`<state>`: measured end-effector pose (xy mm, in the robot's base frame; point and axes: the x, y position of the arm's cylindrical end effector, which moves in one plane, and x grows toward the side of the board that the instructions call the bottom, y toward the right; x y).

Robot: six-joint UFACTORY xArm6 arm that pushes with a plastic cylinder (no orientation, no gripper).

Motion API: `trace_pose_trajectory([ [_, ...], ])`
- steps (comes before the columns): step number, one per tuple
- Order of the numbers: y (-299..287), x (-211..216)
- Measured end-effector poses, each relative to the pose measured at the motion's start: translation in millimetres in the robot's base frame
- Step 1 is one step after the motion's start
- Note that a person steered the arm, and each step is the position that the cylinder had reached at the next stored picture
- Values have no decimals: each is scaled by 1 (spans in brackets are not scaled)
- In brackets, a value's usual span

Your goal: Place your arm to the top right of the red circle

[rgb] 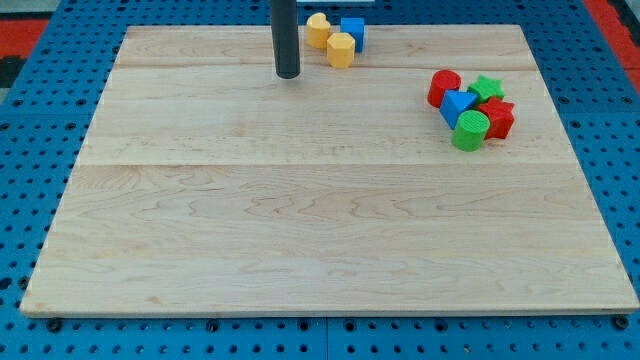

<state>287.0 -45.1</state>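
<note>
The red circle (444, 87) is a red cylinder at the view's right, at the upper left of a tight cluster. That cluster also holds a green star (488, 88), a blue triangle (459, 104), a second red block (498, 117) and a green cylinder (470, 131). My tip (288, 74) is the lower end of a dark rod coming down from the view's top. It stands well to the left of the red circle, at about its height. It touches no block.
Two yellow blocks (318, 29) (341, 49) and a blue cube (352, 32) sit together near the board's top edge, just right of my tip. The wooden board (300, 230) lies on a blue pegboard (30, 150).
</note>
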Motion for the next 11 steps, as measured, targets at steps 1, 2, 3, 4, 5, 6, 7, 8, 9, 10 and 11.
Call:
trace_pose_trajectory([
  [1,0,0],
  [2,19,0],
  [3,77,0],
  [4,88,0],
  [5,88,0],
  [6,95,0],
  [7,109,-1],
  [8,139,-35],
  [9,188,-64],
  [10,276,-46],
  [11,289,-14],
])
